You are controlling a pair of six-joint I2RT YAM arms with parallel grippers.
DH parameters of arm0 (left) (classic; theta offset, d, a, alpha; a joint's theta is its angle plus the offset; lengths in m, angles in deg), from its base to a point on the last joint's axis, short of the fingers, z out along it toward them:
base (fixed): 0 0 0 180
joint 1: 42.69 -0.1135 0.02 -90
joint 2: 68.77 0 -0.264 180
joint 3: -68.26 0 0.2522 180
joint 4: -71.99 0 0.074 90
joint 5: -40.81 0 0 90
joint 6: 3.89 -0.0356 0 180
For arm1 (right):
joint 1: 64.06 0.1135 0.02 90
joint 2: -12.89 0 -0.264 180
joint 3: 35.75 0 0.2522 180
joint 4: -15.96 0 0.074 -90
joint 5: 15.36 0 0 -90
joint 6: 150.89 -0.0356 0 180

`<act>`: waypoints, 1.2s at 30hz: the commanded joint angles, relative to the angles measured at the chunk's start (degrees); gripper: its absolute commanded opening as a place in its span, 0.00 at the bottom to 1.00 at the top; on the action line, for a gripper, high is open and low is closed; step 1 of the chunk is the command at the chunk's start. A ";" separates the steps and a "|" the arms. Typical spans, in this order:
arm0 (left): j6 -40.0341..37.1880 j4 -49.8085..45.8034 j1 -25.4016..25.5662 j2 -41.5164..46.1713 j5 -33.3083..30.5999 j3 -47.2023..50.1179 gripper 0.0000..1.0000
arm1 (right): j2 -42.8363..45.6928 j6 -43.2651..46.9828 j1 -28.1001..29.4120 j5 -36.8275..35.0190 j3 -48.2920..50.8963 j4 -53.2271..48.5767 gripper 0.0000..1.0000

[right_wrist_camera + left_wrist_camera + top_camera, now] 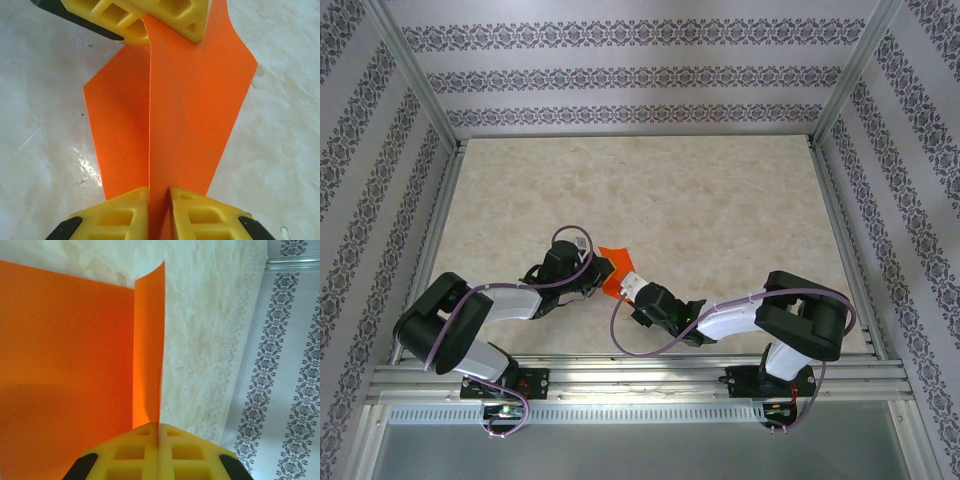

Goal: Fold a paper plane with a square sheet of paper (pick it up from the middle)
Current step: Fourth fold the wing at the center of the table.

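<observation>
The orange sheet of paper (617, 264) lies folded on the table between my two arms, a lengthwise crease standing up as a ridge with a flap spread to each side. In the left wrist view my left gripper (158, 426) is shut on the upright flap of the paper (65, 365). In the right wrist view my right gripper (159, 194) is part open around the near end of the paper's (195, 100) ridge, and the left gripper's yellow fingers (170, 15) pinch the far end. From above, the left gripper (597, 272) and right gripper (632, 292) face each other across the paper.
The beige marbled table (720, 200) stretches bare behind and to both sides of the paper. Patterned walls (640, 75) and metal frame rails (835, 230) enclose it. Both arm bases sit at the near edge.
</observation>
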 commanded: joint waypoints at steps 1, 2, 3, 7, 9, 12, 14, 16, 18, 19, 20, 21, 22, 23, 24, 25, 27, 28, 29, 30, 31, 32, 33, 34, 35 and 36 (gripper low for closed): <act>-0.05 -1.67 0.82 0.88 -0.89 -1.52 0.04 | -0.74 -1.36 0.10 0.24 0.05 0.30 0.18; -0.05 -1.66 0.81 0.93 -0.92 -1.52 0.04 | -0.67 -1.30 0.07 0.27 0.04 0.22 0.17; -0.02 -1.68 0.79 0.93 -0.90 -1.47 0.04 | -0.50 -1.27 0.08 0.27 0.18 0.30 0.16; -0.01 -1.72 0.79 1.09 -0.96 -1.26 0.03 | -0.21 -1.19 0.13 0.67 0.45 0.65 0.11; 0.04 -1.65 0.79 1.19 -1.04 -1.25 0.04 | -0.54 -1.27 0.09 0.59 0.19 0.24 0.11; 0.06 -1.68 0.80 1.36 -1.13 -1.33 0.06 | -0.74 -1.70 -0.01 0.92 0.35 0.47 0.06; -0.20 -2.28 0.83 2.01 -1.29 -1.34 0.13 | -0.94 -2.42 -0.16 1.95 0.45 0.79 0.03; -0.94 -4.26 0.81 3.12 -1.75 -1.58 0.24 | -1.11 -3.88 -0.84 3.84 0.36 0.92 0.00; -2.10 -7.35 0.79 4.64 -2.70 -2.01 0.29 | -1.14 -5.99 -2.01 6.42 0.51 1.54 0.00; -2.73 -9.34 0.77 5.74 -3.42 -2.21 0.32 | -1.18 -7.25 -2.64 8.07 0.67 2.02 0.00; -3.24 -11.08 0.75 6.90 -4.18 -2.33 0.36 | -1.18 -8.44 -3.42 9.86 0.71 2.29 0.00; -3.70 -12.48 0.73 7.91 -4.80 -2.40 0.38 | -1.18 -9.45 -4.05 11.36 0.71 2.53 0.00; -4.14 -14.08 0.73 9.14 -5.68 -2.30 0.40 | -1.11 -10.48 -4.74 13.00 0.80 2.82 0.00; -4.60 -15.83 0.70 10.47 -6.52 -2.39 0.42 | -1.10 -11.48 -5.30 14.64 0.88 3.25 0.00; -5.00 -17.02 0.73 11.49 -7.12 -2.34 0.42 | -1.17 -12.29 -5.86 16.31 0.89 3.50 0.00; -5.37 -18.52 0.70 12.71 -7.93 -2.31 0.44 | -1.39 -13.33 -6.53 18.03 0.74 3.60 0.00; -6.05 -20.70 0.70 14.64 -9.12 -2.40 0.45 | -2.00 -15.10 -7.69 20.78 0.37 3.76 0.00; -6.42 -21.42 0.73 15.40 -9.44 -2.40 0.46 | -2.35 -16.09 -8.22 22.29 0.19 3.90 0.00; -6.64 -22.05 0.70 15.96 -9.71 -2.39 0.46 | -2.57 -17.11 -8.65 23.20 0.01 4.06 0.00; -6.85 -22.38 0.68 16.25 -9.80 -2.46 0.46 | -2.83 -17.86 -8.95 23.86 -0.06 4.46 0.00; -7.06 -22.57 0.63 16.47 -9.80 -2.44 0.46 | -3.09 -18.75 -9.30 24.85 -0.15 4.84 0.00; -7.08 -22.57 0.65 16.66 -9.79 -2.48 0.46 | -3.42 -19.48 -9.74 26.16 -0.40 5.00 0.00; -7.18 -22.49 0.66 16.65 -9.67 -2.46 0.45 | -3.70 -20.29 -10.09 27.28 -0.71 5.03 0.00; -7.24 -22.28 0.67 16.46 -9.52 -2.37 0.45 | -3.98 -21.42 -10.52 28.49 -1.06 5.03 0.00; -7.42 -22.09 0.64 16.36 -9.31 -2.44 0.43 | -4.32 -22.39 -10.96 29.69 -1.41 5.10 0.00; -7.35 -21.90 0.65 16.14 -9.14 -2.48 0.42 | -4.58 -23.33 -11.30 30.63 -1.69 5.14 0.00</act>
